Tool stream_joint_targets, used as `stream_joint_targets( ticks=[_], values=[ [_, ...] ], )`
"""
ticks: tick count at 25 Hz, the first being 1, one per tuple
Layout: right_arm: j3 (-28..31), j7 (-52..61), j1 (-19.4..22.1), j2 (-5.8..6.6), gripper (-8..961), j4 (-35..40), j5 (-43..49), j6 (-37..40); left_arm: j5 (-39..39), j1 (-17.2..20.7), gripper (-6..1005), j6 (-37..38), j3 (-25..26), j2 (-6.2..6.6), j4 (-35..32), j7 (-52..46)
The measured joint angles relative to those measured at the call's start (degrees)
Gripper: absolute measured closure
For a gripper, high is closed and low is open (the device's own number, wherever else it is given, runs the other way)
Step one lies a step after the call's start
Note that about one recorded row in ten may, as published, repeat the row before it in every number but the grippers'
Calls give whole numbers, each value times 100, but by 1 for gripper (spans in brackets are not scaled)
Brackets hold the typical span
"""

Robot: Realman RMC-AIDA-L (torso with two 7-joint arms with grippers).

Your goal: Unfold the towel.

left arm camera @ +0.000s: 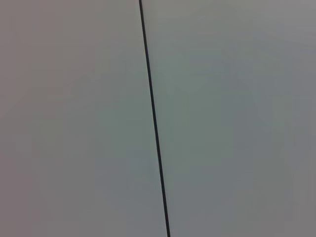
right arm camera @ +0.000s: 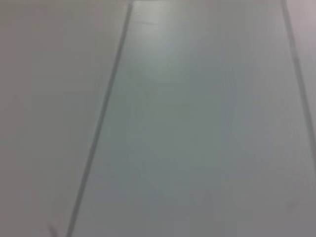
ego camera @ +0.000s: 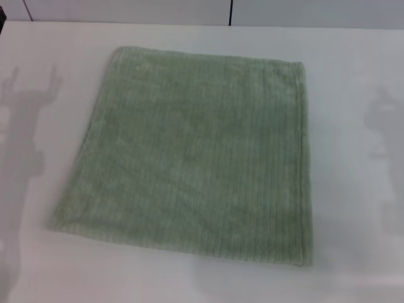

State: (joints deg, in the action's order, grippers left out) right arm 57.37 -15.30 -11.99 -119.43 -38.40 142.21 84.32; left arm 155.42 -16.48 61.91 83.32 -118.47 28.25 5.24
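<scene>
The pale sage-green towel (ego camera: pixel 196 154) lies flat on the white table (ego camera: pixel 353 189) in the head view, a roughly square ribbed cloth with a hemmed edge along its right side. Neither gripper shows in any view; only the arms' shadows fall on the table to the left and right of the towel. The left and right wrist views show only plain pale panels with dark seams, no towel.
A dark vertical seam (ego camera: pixel 231 12) runs through the wall behind the table's far edge. White table surface surrounds the towel on all sides.
</scene>
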Motion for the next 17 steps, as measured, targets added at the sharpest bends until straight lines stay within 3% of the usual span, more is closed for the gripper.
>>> stream_joint_targets(
  ticks=[7,17],
  values=[
    [-298,76,66,-15,953,474,-531,473,18,-191,175,33,8,20,-402,-100],
    [-580,104,93,-32,801,748,-683,745,7,-358,175,28,43,50,-684,-176]
  ],
)
